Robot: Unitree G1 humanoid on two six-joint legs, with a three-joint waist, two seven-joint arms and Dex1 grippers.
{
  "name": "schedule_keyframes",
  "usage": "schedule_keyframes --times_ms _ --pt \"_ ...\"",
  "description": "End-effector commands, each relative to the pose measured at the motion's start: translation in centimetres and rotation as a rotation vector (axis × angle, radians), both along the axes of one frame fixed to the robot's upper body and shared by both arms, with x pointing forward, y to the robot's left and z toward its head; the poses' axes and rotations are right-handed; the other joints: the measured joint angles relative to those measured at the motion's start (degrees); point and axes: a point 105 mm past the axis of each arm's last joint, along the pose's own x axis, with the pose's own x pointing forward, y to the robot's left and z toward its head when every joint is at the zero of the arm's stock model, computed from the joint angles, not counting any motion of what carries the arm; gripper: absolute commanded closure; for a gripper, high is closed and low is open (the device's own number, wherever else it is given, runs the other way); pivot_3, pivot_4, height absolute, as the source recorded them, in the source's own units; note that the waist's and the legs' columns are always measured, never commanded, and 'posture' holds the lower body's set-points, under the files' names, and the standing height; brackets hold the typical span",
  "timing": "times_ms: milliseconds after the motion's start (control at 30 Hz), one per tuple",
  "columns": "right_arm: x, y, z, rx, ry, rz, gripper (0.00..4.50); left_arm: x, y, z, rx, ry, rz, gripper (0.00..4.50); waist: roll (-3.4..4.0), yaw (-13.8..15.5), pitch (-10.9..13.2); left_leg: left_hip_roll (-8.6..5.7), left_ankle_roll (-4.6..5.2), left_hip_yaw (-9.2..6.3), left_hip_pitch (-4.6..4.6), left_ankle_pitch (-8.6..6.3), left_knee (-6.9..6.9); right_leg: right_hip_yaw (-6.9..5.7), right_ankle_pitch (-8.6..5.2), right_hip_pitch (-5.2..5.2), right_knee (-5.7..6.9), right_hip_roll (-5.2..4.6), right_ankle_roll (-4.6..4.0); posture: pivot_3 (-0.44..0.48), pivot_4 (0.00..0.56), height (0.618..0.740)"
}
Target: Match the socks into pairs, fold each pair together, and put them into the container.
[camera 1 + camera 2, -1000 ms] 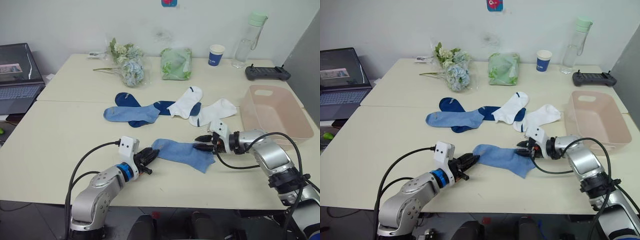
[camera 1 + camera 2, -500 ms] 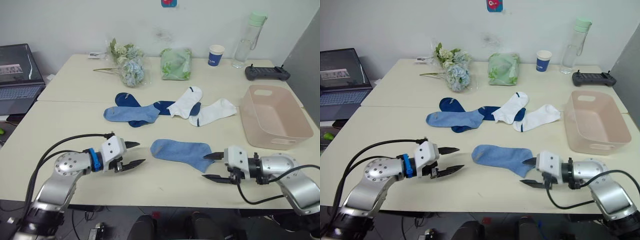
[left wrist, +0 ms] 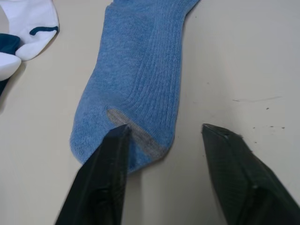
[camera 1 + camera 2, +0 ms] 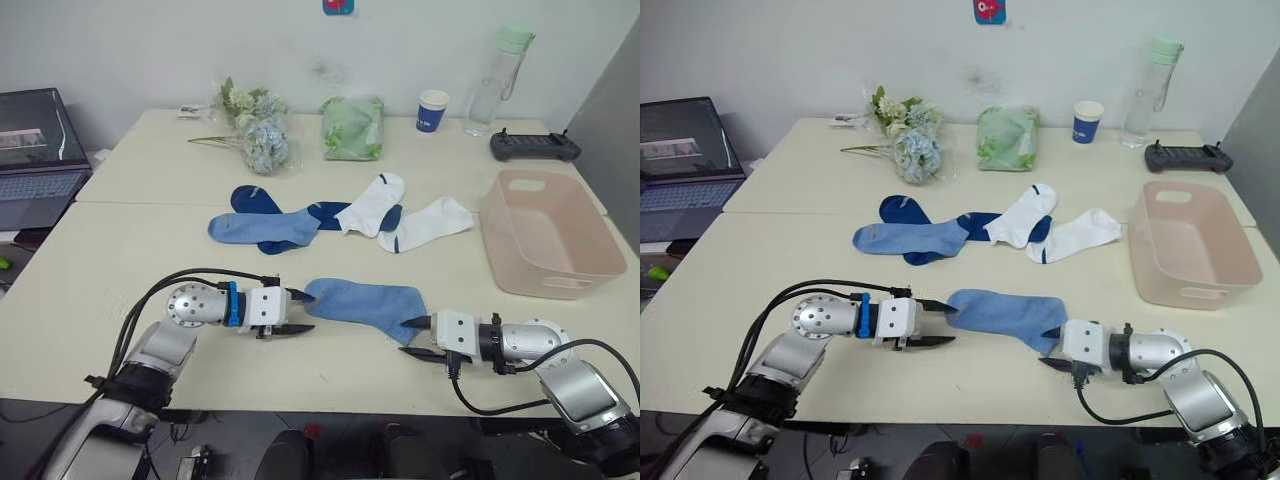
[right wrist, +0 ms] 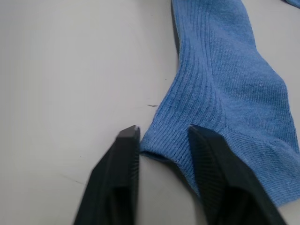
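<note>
- Two grippers sit low over the table (image 4: 120,250) near its front edge, one at each end of a light blue sock (image 4: 365,305) lying flat there.
- Your left gripper (image 4: 300,312) is spread open at the toe end; one finger (image 3: 105,173) overlaps the sock's toe, the other rests over bare table.
- Your right gripper (image 4: 414,336) is also open, holding nothing, its fingertips at the sock's cuff corner.
- Farther back, mid-table, the other socks lie in a loose row: a second light blue sock (image 4: 262,227) over two navy socks (image 4: 250,200), then two white socks (image 4: 372,203).
- To the right, near the table's right edge, stands the empty pink container (image 4: 550,245).
- Along the far edge you have a bunch of flowers (image 4: 255,130), a green cloth bundle (image 4: 352,127), a blue cup (image 4: 432,110) and a bottle (image 4: 497,80).
</note>
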Motion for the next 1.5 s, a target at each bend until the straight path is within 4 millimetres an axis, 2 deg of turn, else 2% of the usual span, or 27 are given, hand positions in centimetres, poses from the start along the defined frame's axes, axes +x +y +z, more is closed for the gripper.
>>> schedule_keyframes --times_ms 33,67,133,267,400,533,700,767,833,900,1100,1333,1500 --pt "0.7 0.0 0.6 -0.007 -0.040 0.010 4.07 0.5 0.0 -1.0 0.037 0.017 0.019 3.52 0.00 0.0 0.0 -0.02 0.01 0.00 0.00 0.01 0.00 -0.01 0.01 0.00 0.00 0.01 0.02 0.000 0.150 0.740" --pt "0.8 -0.1 0.6 -0.009 -0.042 0.010 4.38 0.5 0.0 -1.0 0.035 0.019 0.018 3.83 0.00 0.0 0.0 -0.01 0.02 0.03 0.01 0.01 0.01 -0.01 0.02 0.00 0.00 0.02 0.03 0.000 0.150 0.740" --pt "1.0 -0.2 1.1 0.007 -0.044 0.004 4.50 0.4 0.0 -0.9 0.020 0.030 0.022 4.46 -0.01 0.0 0.0 0.00 0.02 0.01 0.00 0.01 0.01 0.00 0.02 0.00 0.00 0.02 0.03 0.000 0.150 0.740" --pt "1.1 -0.4 1.8 0.030 -0.037 0.002 4.50 0.3 -0.1 -0.5 -0.010 0.039 0.023 4.49 -0.01 0.0 0.0 0.03 0.02 -0.02 -0.01 0.01 0.01 0.01 0.02 -0.01 0.00 0.00 0.03 0.000 0.150 0.740" --pt "0.2 0.1 3.5 0.127 0.022 0.035 4.50 -0.3 -0.4 0.6 -0.020 -0.007 -0.009 4.49 -0.01 0.0 0.0 0.04 0.02 -0.02 -0.03 0.01 0.01 0.03 0.01 -0.02 -0.01 -0.01 0.03 0.000 0.150 0.740" --pt "-2.1 0.9 6.3 0.236 0.145 0.078 4.50 -3.2 -0.8 3.5 -0.110 0.063 -0.043 4.49 0.01 -0.2 0.0 0.13 0.02 -0.06 -0.13 0.01 -0.01 0.06 0.01 -0.12 -0.04 -0.11 0.02 0.000 0.150 0.740" --pt "-6.5 0.7 7.1 0.235 0.461 0.125 4.50 -8.2 0.1 5.7 -0.156 0.412 -0.052 4.49 0.02 -0.1 0.1 0.19 0.03 -0.21 -0.07 0.01 -0.05 -0.04 0.01 -0.02 -0.04 -0.11 0.01 0.000 0.150 0.740" --pt "-7.7 0.7 7.5 0.248 0.583 0.131 4.50 -8.9 0.5 6.5 -0.173 0.562 -0.023 4.49 0.03 -0.1 0.1 0.18 0.03 -0.22 -0.06 0.00 -0.04 -0.06 0.00 -0.01 -0.01 -0.11 0.01 0.000 0.150 0.740" --pt "-8.1 0.6 7.9 0.287 0.692 0.114 4.50 -9.2 0.9 7.1 -0.175 0.749 0.014 4.49 0.00 -0.1 0.1 0.15 0.04 -0.23 -0.02 0.00 -0.04 -0.08 0.00 0.05 -0.04 -0.10 0.02 0.000 0.150 0.740" --pt "-6.7 0.5 7.5 0.311 0.683 0.052 4.50 -8.5 1.0 6.3 -0.154 0.824 0.064 4.49 -0.01 -0.2 0.1 0.11 0.05 -0.24 -0.01 0.00 -0.03 -0.10 -0.01 0.08 -0.05 -0.04 0.03 0.000 0.150 0.740" --pt "-2.4 -1.2 5.3 0.264 0.588 -0.086 4.50 -5.7 -0.5 3.7 -0.125 0.798 0.135 4.49 -0.12 -0.2 0.2 0.02 0.04 -0.12 -0.09 0.00 0.00 -0.01 -0.01 0.00 -0.08 0.15 0.05 0.000 0.150 0.740" --pt "2.5 -2.8 4.1 0.156 0.366 -0.147 4.50 -1.0 -2.0 2.9 -0.121 0.679 0.207 4.49 -0.13 -0.2 0.2 0.04 0.03 -0.14 -0.10 0.01 0.03 -0.02 -0.01 -0.05 0.00 0.07 0.04 0.000 0.150 0.740" --pt "4.3 -3.1 4.0 0.127 0.298 -0.134 4.50 1.2 -2.4 2.3 -0.122 0.645 0.260 4.49 -0.13 -0.3 0.2 0.06 0.00 -0.08 -0.15 0.03 0.03 0.00 -0.01 -0.14 -0.02 0.05 0.04 0.000 0.150 0.740"
